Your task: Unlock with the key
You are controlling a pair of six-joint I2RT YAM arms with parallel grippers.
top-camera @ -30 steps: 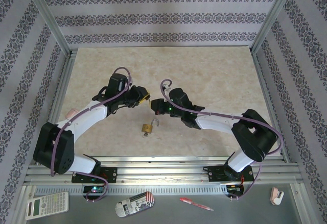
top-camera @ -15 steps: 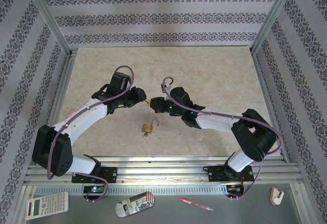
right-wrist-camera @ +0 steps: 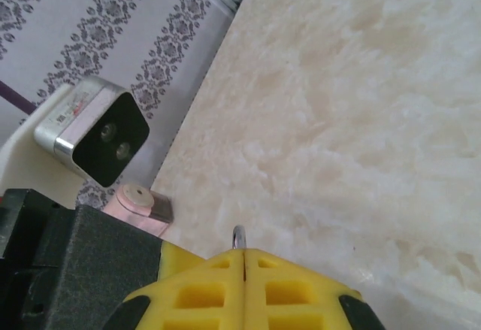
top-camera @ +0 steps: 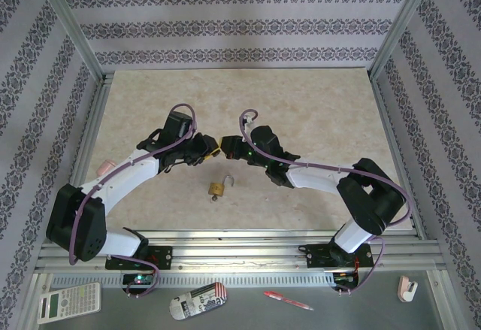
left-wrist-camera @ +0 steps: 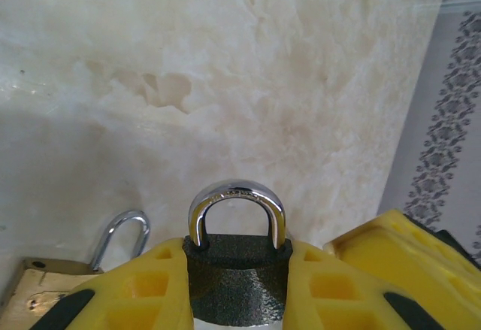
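1. Left tool is clamped on a dark padlock. The yellow fingers press its body from both sides, and it is held off the desk.
2. The dark padlock's silver shackle sits seated in the body on both legs, so I judge it not yet unlocked.
3. Right tool is closed tight with no gap between the pads. A thin silvery loop shows beyond the tip, which I take to be the dark padlock's shackle seen edge-on. The key is hidden between the pads, so I can't tell which way it points.
4. In the top view the two tools meet tip to tip above the desk, very close together. I can't tell whether they touch.
5. A brass padlock lies on the desk just in front of the tools, shackle swung open and nothing holding it.
6. Progress: key and lock are both picked up and brought together. Left to do, by my read: insert the key in the keyhole, turn it, and pop the shackle. The keyhole isn't visible, so insertion is unconfirmed.
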